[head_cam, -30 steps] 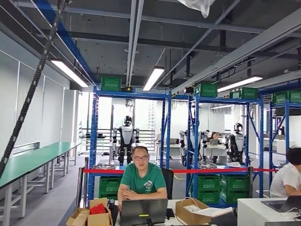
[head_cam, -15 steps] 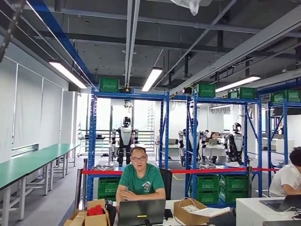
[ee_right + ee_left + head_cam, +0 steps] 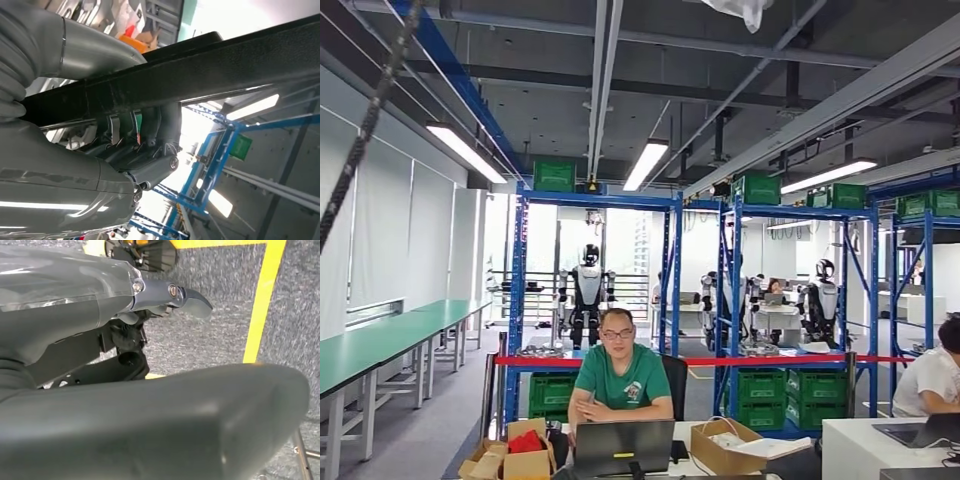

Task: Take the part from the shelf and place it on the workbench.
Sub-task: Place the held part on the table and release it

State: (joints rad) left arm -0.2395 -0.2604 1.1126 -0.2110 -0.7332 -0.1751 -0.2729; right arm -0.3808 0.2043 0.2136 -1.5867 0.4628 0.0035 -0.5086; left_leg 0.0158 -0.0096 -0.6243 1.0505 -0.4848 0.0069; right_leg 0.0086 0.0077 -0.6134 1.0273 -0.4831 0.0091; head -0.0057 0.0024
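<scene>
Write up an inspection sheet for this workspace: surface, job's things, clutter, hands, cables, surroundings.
Surface: green workbench runs along the left wall.
Job's things: long black part lies across the right hand.
Clutter: open cardboard boxes and a laptop on the near desk.
Hands: right hand has its fingers curled against the black part; left hand hangs over carpet with yellow floor tape, grasp unclear.
Cables: black cable hangs at upper left.
Surroundings: blue shelves with green crates, red barrier tape, seated person.

Robot workshop: blue shelving (image 3: 598, 300), workbenches (image 3: 388, 340)
</scene>
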